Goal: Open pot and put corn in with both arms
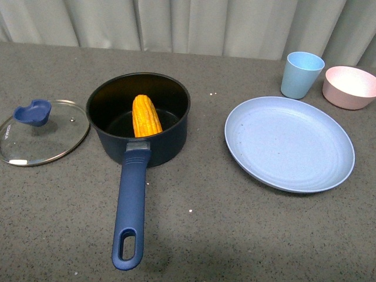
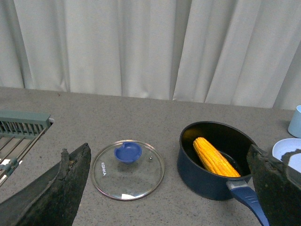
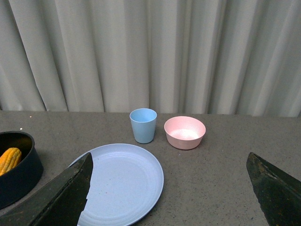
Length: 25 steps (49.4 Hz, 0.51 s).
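Note:
The navy pot stands open on the grey table, its long blue handle pointing toward me. The yellow-orange corn lies inside it, leaning on the wall. The pot's glass lid with a blue knob lies flat on the table to the pot's left. Neither arm shows in the front view. In the left wrist view my left gripper is open and empty, drawn back from the lid, pot and corn. My right gripper is open and empty, back from the pot's edge.
A large light-blue plate lies right of the pot. A light-blue cup and a pink bowl stand at the back right. A grey-green rack shows at the far left in the left wrist view. A curtain closes off the back.

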### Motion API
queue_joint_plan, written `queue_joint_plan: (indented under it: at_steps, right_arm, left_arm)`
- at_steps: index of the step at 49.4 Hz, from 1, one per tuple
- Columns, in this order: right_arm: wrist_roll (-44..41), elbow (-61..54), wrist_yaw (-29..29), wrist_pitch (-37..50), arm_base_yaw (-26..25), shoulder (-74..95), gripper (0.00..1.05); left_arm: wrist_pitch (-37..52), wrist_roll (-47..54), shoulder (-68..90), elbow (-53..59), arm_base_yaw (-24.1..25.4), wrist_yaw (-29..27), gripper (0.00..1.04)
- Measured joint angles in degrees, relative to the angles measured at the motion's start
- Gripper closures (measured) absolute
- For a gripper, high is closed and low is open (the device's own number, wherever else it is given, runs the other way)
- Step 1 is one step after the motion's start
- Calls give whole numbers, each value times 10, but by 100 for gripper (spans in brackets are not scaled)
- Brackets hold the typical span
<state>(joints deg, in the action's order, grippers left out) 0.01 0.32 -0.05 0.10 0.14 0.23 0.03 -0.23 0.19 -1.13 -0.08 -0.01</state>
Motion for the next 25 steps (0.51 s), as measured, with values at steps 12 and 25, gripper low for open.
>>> queue_joint_plan:
  at_steps: [12,25]
  right_arm:
    - [0,0,0,0,0,0,9]
    - [0,0,0,0,0,0,9]
  left_arm:
    - [0,0,0,0,0,0,6]
    - [0,0,0,0,0,0,6]
